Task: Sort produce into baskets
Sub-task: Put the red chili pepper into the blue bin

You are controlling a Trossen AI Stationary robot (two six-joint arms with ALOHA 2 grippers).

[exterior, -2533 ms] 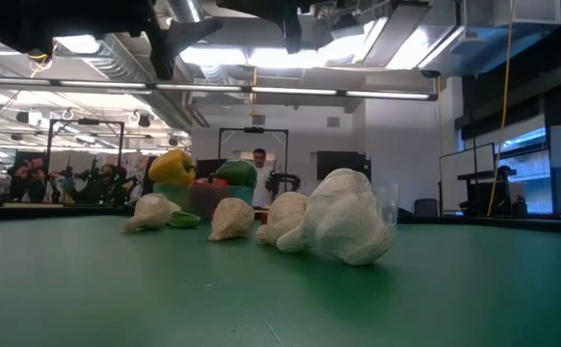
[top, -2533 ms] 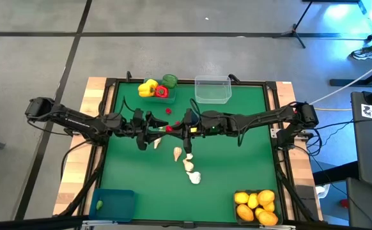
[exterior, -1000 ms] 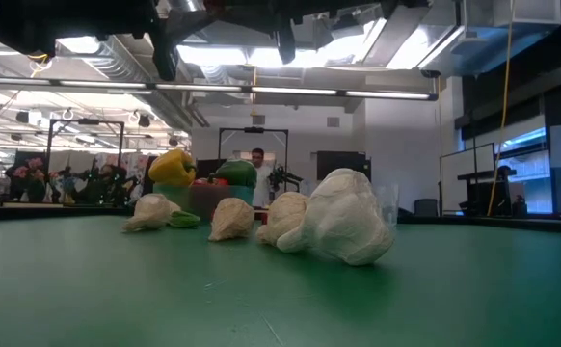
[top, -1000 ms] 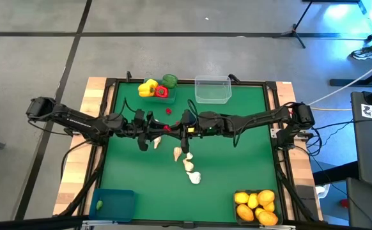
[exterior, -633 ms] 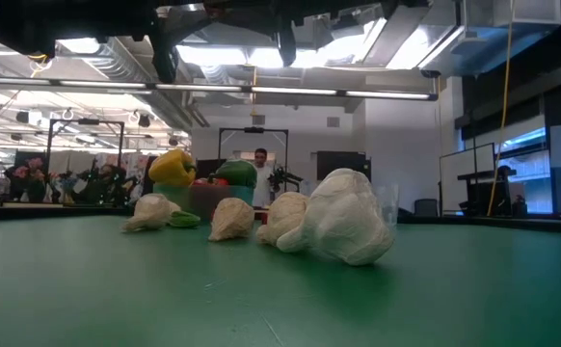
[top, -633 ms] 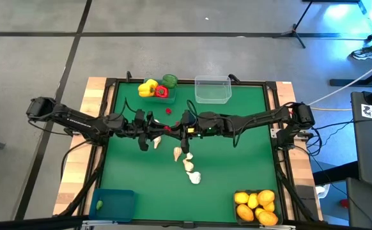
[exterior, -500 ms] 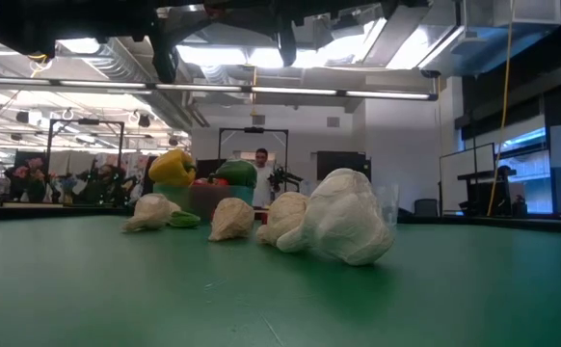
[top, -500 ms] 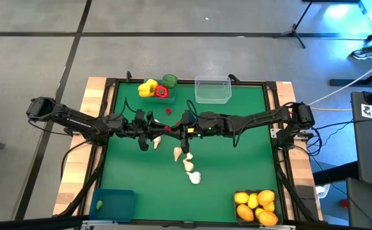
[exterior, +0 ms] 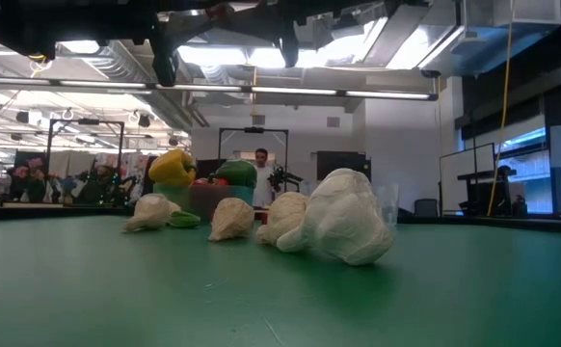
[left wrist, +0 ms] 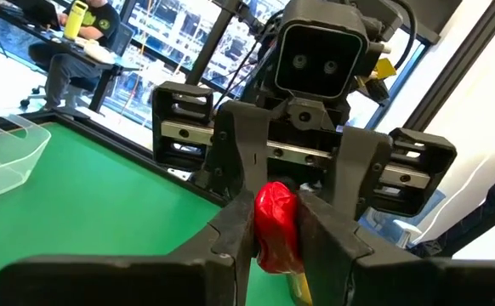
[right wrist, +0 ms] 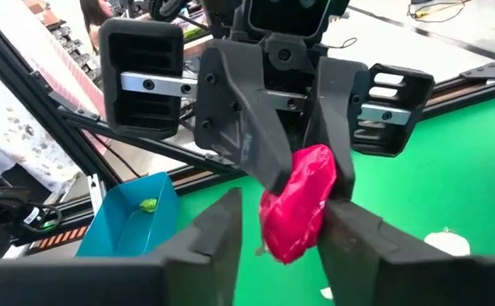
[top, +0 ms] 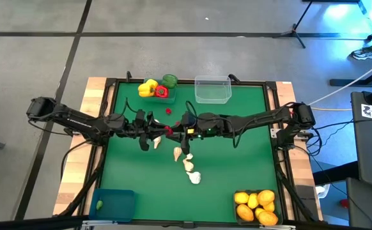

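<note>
Both arms meet over the middle of the mat (top: 237, 160), nose to nose, and stay off its surface. The right gripper (top: 178, 130) has just loosened: in its wrist view I see a gap between one finger and the red piece (right wrist: 298, 212). The left gripper (top: 158, 130) is closed narrow on the same piece and has not moved. I judge this is a handover from right to left, almost finished (the right one must draw back first). After that the left arm is free to bring the piece to a basket; which one, I cannot tell.

On the mat, the clear basket (top: 212, 96) at the far edge looks empty. The blue basket (top: 119, 204) at the near left corner holds one small green piece. The citrus (top: 256, 206) fill the near right basket, and the peppers (top: 155, 88) sit in the far one. Garlic (top: 189, 166) is loose in the centre, not yet sorted, and one small red bit (top: 169, 110) lies beyond the grippers.

Behind the table there is a lit workshop, where a person (exterior: 259, 164) stands far off.
</note>
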